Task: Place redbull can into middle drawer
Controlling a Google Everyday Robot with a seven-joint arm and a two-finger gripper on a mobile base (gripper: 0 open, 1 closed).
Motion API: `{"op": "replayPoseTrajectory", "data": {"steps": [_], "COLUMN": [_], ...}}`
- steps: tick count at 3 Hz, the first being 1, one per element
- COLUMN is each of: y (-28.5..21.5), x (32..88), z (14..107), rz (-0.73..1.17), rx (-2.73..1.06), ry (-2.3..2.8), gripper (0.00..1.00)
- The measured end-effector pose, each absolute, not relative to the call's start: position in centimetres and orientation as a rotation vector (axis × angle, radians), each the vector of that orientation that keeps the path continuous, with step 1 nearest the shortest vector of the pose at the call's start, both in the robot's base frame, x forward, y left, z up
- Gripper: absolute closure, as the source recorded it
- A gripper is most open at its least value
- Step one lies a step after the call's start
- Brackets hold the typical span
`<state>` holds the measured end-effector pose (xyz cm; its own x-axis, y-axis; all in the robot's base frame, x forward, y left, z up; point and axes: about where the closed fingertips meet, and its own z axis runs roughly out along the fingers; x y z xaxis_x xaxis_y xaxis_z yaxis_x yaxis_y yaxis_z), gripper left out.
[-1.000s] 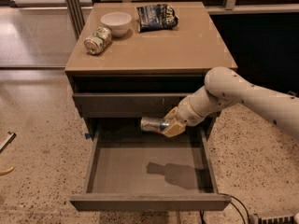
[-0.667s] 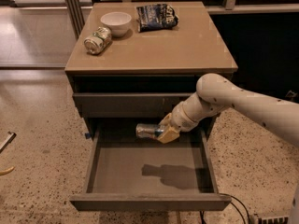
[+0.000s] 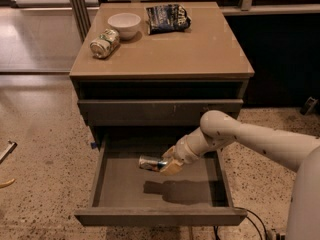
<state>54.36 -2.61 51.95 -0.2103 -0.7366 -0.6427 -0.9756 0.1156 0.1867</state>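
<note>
Redbull can (image 3: pixel 149 162) — in fingers (image 3: pixel 171 167) — over drawer (image 3: pixel 125 196).

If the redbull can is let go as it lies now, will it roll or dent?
The redbull can lies sideways in the gripper inside the open middle drawer, so it would probably roll on the flat floor until a low side stops it. Its slim metal body looks light and perhaps easily dented.

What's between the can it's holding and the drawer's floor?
Nothing in the camera view: the gripper holds the redbull can above the middle drawer, whose floor beneath is bare.
</note>
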Motion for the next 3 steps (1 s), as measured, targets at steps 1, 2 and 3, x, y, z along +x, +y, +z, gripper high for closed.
{"op": "replayPoseTrajectory", "data": {"steps": [1, 2, 3], "y": [-2.0, -1.9, -1.7], "x": [54.4, 54.9, 55.4], "z": [46.5, 41.8, 38.4], "rz": [0.886, 0.902, 0.881], "rx": [-1.524, -1.381, -1.323], "ry": [2.016, 2.039, 2.087], "gripper": [1.0, 1.0, 0.81]}}
